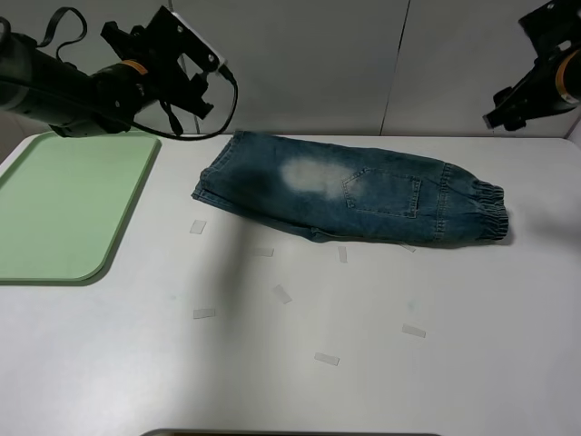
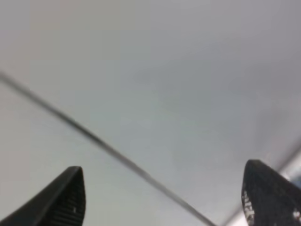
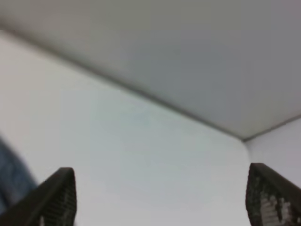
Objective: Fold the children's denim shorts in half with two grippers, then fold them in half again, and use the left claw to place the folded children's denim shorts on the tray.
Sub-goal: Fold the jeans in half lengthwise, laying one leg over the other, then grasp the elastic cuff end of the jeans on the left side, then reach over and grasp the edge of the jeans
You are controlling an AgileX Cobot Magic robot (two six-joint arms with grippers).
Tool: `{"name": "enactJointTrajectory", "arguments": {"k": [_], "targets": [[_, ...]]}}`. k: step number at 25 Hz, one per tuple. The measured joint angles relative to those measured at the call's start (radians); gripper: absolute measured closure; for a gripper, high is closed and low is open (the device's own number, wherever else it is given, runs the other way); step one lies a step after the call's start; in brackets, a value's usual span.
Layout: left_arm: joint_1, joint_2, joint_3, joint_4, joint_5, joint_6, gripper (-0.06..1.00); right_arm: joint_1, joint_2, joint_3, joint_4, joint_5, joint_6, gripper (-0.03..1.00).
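The children's denim shorts [image 1: 363,193] lie on the white table, folded to one leg's width, with the elastic waistband at the right, the cuff at the left and a pale faded oval on top. The pale green tray [image 1: 64,200] lies at the left and has nothing on it. My left gripper [image 1: 200,91] hangs raised over the tray's far right corner; the left wrist view shows it open [image 2: 164,202] and empty. My right gripper [image 1: 508,113] is raised at the far right, beyond the waistband, open [image 3: 164,197] and empty. A blurred strip of denim [image 3: 9,179] shows in the right wrist view.
Several small white tape marks [image 1: 281,293] are stuck on the table in front of the shorts. A grey wall stands behind the table. The table's front edge [image 1: 290,431] is out of sight below the bottom of the exterior view.
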Motion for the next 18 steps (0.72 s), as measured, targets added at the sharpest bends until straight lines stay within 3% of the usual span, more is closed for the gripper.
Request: {"name": "enactJointTrajectory", "arguments": {"k": [3,10,18], "targets": [[0.000,0.000,-0.001,-0.013,0.008,-0.014,0.24,0.000,0.000,-0.050,0.000,0.005,0.086,0.40],[-0.019,-0.058,-0.001,-0.031,0.089,-0.025,0.24,0.000,-0.009,-0.050,0.011,0.043,0.105,0.40],[-0.116,-0.318,0.000,-0.032,0.159,-0.190,0.24,0.000,-0.189,-0.051,0.024,0.008,0.084,0.40]]}}
